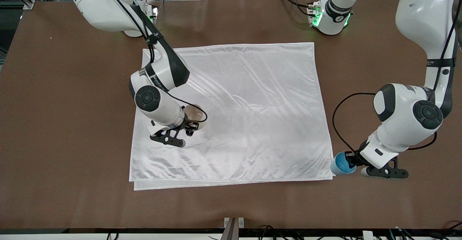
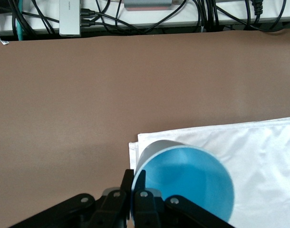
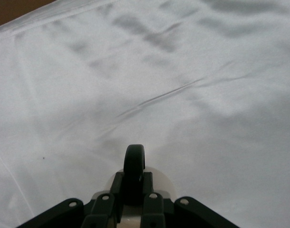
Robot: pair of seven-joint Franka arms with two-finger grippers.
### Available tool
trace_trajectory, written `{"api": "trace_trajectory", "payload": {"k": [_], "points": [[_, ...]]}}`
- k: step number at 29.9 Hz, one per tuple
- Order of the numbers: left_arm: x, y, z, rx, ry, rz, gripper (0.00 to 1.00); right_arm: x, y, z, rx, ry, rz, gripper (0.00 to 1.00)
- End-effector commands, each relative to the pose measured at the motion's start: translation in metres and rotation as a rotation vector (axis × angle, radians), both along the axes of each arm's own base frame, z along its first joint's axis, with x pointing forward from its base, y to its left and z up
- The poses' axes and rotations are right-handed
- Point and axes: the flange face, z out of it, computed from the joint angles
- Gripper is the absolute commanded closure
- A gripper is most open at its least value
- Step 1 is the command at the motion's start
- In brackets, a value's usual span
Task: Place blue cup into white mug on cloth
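The white cloth (image 1: 252, 106) lies spread on the brown table. The white mug (image 1: 195, 113) is held in the air over the cloth toward the right arm's end. My right gripper (image 1: 192, 126) is shut on the mug's black handle (image 3: 134, 156), with cream mug body (image 3: 165, 187) showing beside the fingers over the cloth (image 3: 183, 71). The blue cup (image 1: 341, 165) is at the cloth's corner nearest the front camera, toward the left arm's end. My left gripper (image 1: 353, 160) is shut on the cup's wall; its fingers (image 2: 134, 179) pinch the rim of the cup (image 2: 188, 185) over the cloth corner (image 2: 259, 142).
Bare brown table (image 1: 65, 142) surrounds the cloth. The arm bases (image 1: 330, 16) stand along the table's edge away from the front camera. A power strip and cables (image 2: 71, 19) run past the table edge. A small metal bracket (image 1: 234, 223) sits at the front edge.
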Motion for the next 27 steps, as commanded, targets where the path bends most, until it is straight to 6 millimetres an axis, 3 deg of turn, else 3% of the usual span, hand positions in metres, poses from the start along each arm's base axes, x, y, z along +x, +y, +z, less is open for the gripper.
{"api": "trace_trajectory", "payload": {"k": [1,13,21,27], "points": [[-0.005,-0.004,0.009,0.008,0.001,-0.002,1.0,-0.003,0.019,-0.007,0.007,-0.003,-0.038,1.0],[-0.006,-0.01,0.01,-0.012,0.001,0.0,1.0,-0.018,0.054,-0.021,0.011,0.004,-0.067,1.0],[-0.006,-0.011,0.01,-0.028,0.004,0.011,1.0,-0.04,0.089,-0.034,0.016,-0.002,-0.048,1.0],[-0.007,-0.017,0.011,-0.033,0.005,0.006,1.0,-0.045,0.099,-0.04,0.027,-0.009,-0.056,1.0]]}}
